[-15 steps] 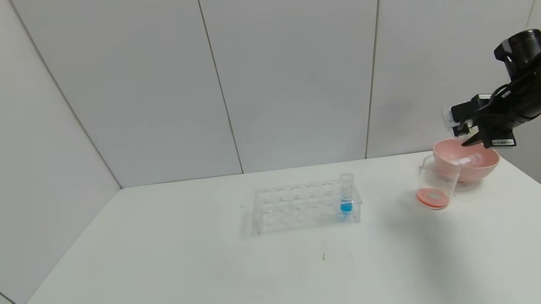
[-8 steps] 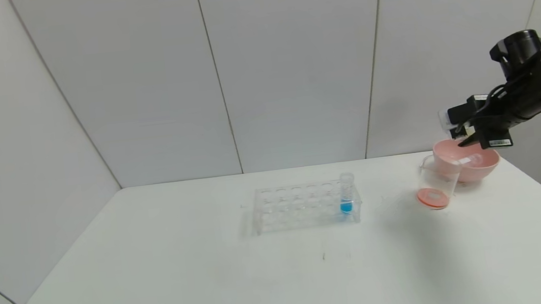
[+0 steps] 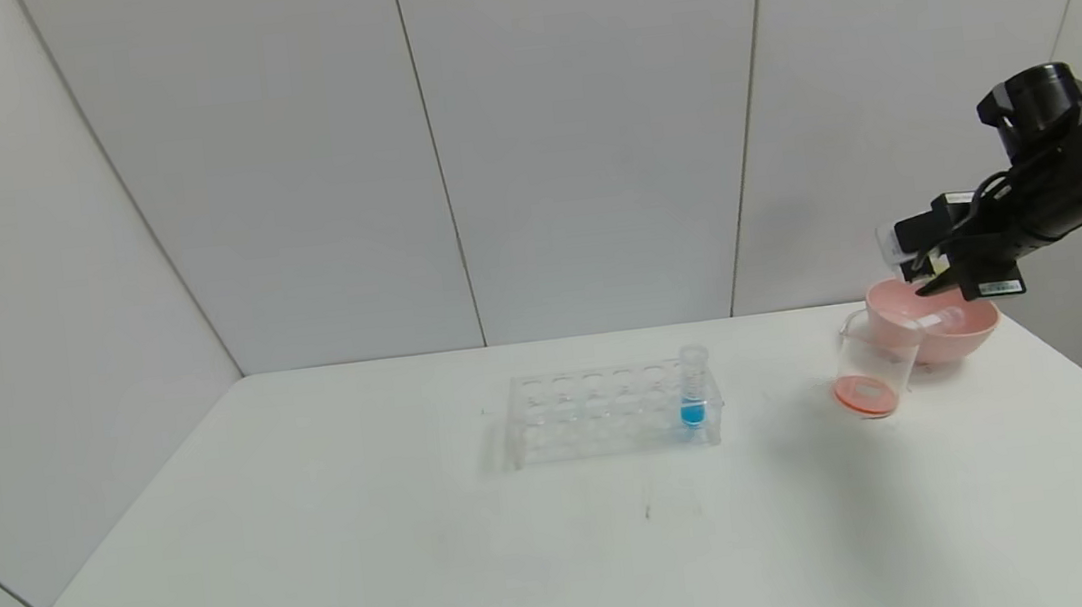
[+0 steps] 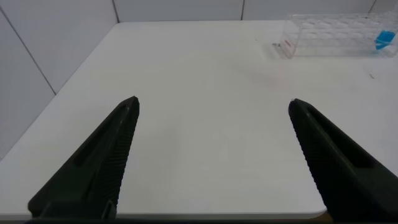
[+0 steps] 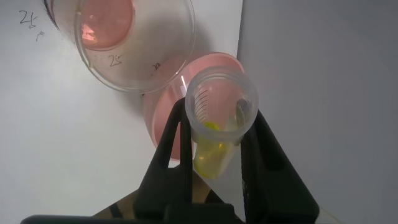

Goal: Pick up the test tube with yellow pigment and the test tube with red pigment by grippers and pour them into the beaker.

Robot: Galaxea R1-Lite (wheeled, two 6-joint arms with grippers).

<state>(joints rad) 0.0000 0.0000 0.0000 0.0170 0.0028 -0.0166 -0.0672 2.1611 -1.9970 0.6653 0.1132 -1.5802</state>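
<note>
My right gripper (image 3: 931, 281) hovers just above the pink bowl (image 3: 976, 330), behind the beaker (image 3: 872, 371). In the right wrist view it (image 5: 219, 111) is shut on the test tube with yellow pigment (image 5: 214, 134). The tube is tilted, with its open mouth at the fingertips and yellow at its bottom end. The beaker (image 5: 134, 46) holds orange-red liquid at its bottom. A clear tube (image 3: 944, 314) lies in the pink bowl; I cannot tell its colouring. My left gripper (image 4: 212, 104) is open and empty over the table's near left, out of the head view.
A clear many-holed rack (image 3: 613, 412) stands mid-table with a blue-tipped tube (image 3: 693, 390) in its right end; it also shows in the left wrist view (image 4: 336, 28). The pink bowl sits near the table's back right edge. A grey panel wall stands behind.
My right gripper has stayed above the pink bowl with the yellow tube still in it. The beaker, bowl and rack have not moved.
</note>
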